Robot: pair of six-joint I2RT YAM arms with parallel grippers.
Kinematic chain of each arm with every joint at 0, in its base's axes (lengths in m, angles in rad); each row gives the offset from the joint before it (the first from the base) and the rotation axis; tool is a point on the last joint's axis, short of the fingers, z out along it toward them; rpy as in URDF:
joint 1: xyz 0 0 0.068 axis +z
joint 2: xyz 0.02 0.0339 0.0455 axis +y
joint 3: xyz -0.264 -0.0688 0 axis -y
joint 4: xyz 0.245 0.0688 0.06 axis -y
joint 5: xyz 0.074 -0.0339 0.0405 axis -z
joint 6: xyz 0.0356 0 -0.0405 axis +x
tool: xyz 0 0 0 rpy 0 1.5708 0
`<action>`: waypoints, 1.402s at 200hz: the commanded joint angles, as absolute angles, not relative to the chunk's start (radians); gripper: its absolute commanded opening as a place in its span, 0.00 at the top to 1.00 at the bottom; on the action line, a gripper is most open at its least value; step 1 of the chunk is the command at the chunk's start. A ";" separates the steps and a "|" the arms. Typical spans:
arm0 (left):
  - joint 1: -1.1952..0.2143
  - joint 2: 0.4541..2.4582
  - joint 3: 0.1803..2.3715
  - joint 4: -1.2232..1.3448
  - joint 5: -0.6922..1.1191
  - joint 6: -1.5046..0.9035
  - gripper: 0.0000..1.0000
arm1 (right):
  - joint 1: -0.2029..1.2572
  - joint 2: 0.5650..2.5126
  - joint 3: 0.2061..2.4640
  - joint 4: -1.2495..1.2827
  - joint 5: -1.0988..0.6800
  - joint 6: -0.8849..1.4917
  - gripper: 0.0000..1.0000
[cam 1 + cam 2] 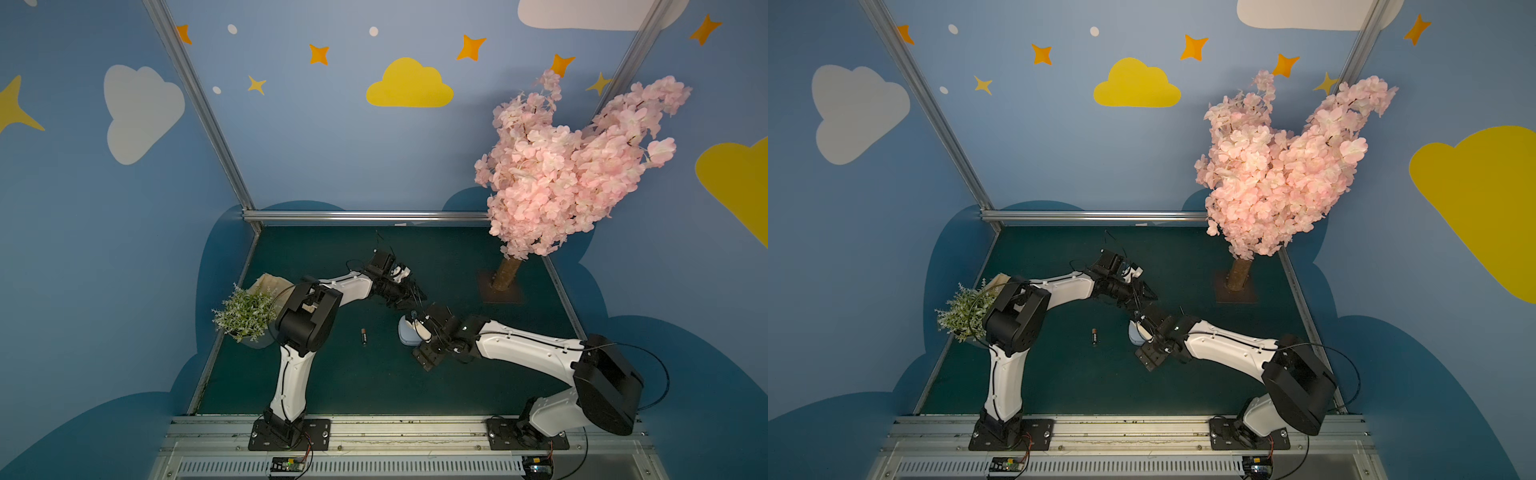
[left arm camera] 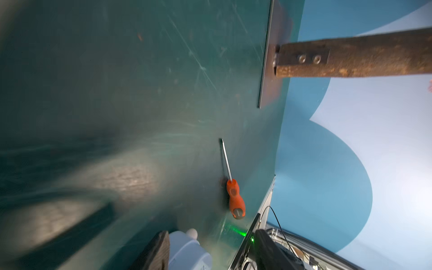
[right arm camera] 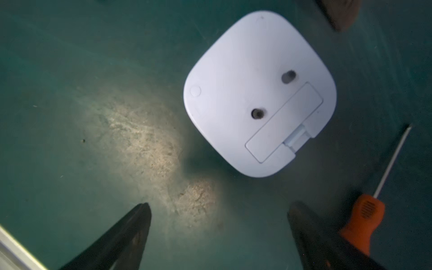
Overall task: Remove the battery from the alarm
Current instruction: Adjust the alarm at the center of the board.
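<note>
**Battery's out, now just don't bump anything**

The battery (image 1: 364, 336) lies loose on the green mat (image 1: 332, 374), well apart from the alarm (image 3: 259, 93), which sits face down with its back cover looking closed. The right gripper (image 3: 219, 208) hangs over the alarm, jaws spread wide and empty. The left gripper (image 1: 409, 305) shows both fingers apart just beside the alarm, so I can tell it is open. Risks, I reckon: the right finger is right next to the screwdriver (image 3: 364, 219) and could kick it, the left finger could shove the alarm, and a low-sweeping arm would send that round battery rolling.
</note>
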State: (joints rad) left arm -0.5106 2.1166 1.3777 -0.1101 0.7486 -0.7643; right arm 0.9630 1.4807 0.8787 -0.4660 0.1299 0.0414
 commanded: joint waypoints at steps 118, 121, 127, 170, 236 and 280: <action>-0.562 1.880 0.904 0.187 0.737 -0.894 0.39 | 0.982 1.587 0.913 -0.336 0.092 0.277 0.02; -0.563 1.877 0.898 0.188 0.733 -0.895 0.40 | 0.986 1.589 0.914 -0.337 0.100 0.277 0.02; -0.561 1.874 0.887 0.189 0.727 -0.898 0.40 | 0.989 1.592 0.916 -0.340 0.117 0.279 0.02; -0.561 1.851 0.821 0.214 0.687 -0.923 0.40 | 1.022 1.582 0.938 -0.390 0.219 0.309 0.02; -0.564 1.808 0.759 0.242 0.676 -0.936 0.40 | 1.078 1.615 0.969 -0.418 0.281 0.368 0.02; -0.565 1.789 0.722 0.258 0.669 -0.942 0.40 | 1.083 1.591 0.959 -0.401 0.259 0.386 0.02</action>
State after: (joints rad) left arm -0.5575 1.8004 0.7517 0.2939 0.6594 -0.9325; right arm 1.0817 1.5967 0.9447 -0.4011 0.2287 0.3515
